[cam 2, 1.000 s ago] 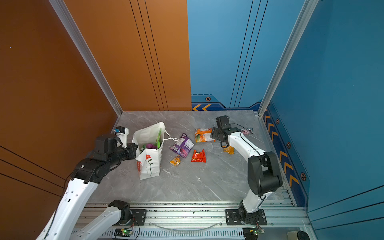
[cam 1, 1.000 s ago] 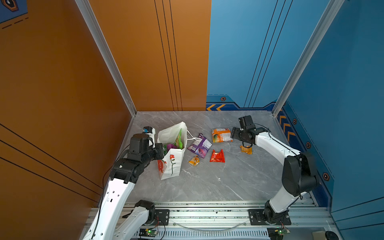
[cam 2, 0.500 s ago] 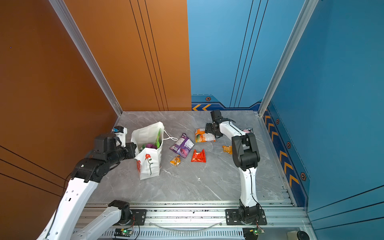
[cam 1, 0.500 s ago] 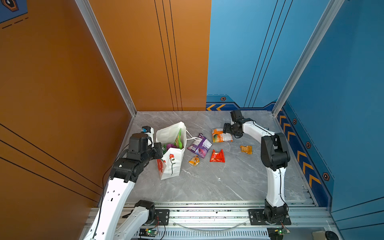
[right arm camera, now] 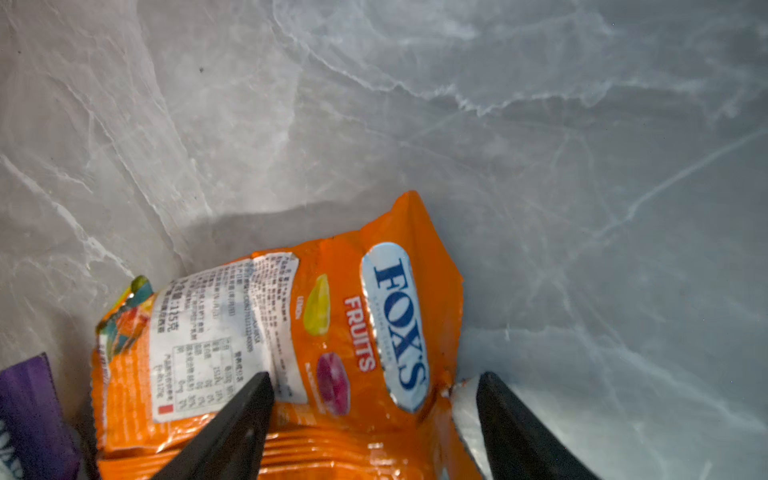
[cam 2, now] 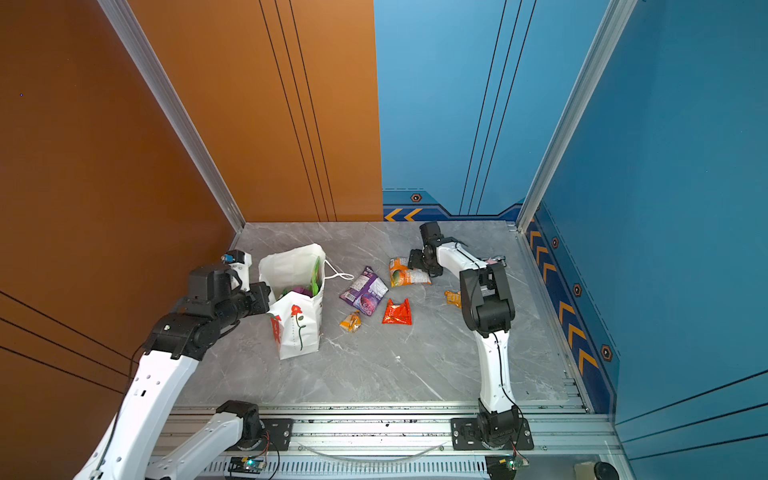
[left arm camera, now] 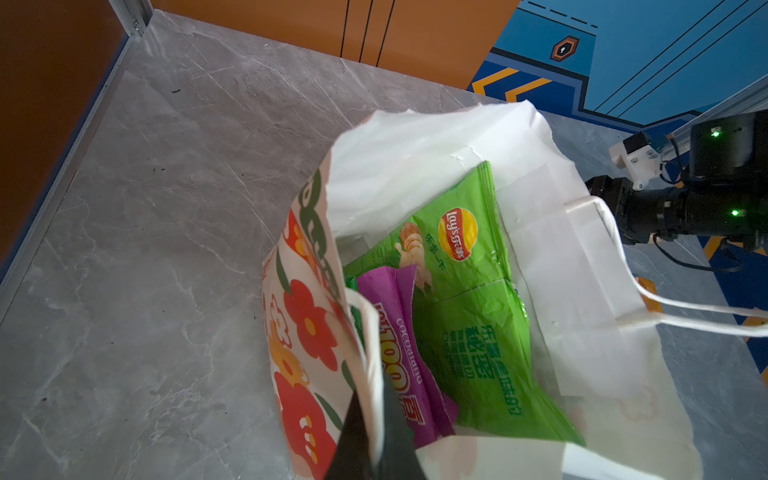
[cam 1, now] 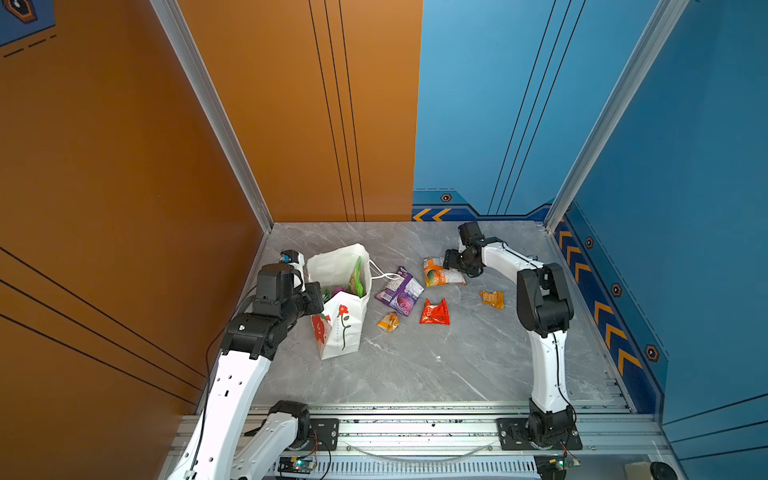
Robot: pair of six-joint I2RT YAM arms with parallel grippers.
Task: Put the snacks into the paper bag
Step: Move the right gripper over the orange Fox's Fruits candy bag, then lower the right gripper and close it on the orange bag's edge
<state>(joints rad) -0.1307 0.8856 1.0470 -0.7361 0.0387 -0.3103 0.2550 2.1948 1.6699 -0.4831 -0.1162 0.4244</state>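
Note:
The white paper bag (cam 1: 340,328) (cam 2: 297,328) stands open at the left, with a red flower on its front. My left gripper (left arm camera: 370,399) (cam 1: 318,297) is shut on the bag's near rim. Inside lie a large green packet (left arm camera: 469,291) and a magenta one (left arm camera: 399,345). My right gripper (right arm camera: 374,378) (cam 1: 451,259) is open, one finger on each side of the orange packet's (right arm camera: 332,332) (cam 1: 440,274) end. On the table lie a purple packet (cam 1: 399,291), a small red one (cam 1: 434,312) and two tiny orange-yellow ones (cam 1: 388,322) (cam 1: 493,298).
The bag's white cord handle (cam 1: 380,274) hangs out towards the purple packet. Orange wall panels close the left and back left, blue ones the back right and right. An aluminium rail (cam 1: 415,428) runs along the front. A small pinkish object (cam 2: 494,261) lies behind the right forearm.
My right gripper has swung left and back, from beside the tiny orange-yellow packet to the orange packet, and the arm's elbow has folded in. The left gripper and bag have stayed put.

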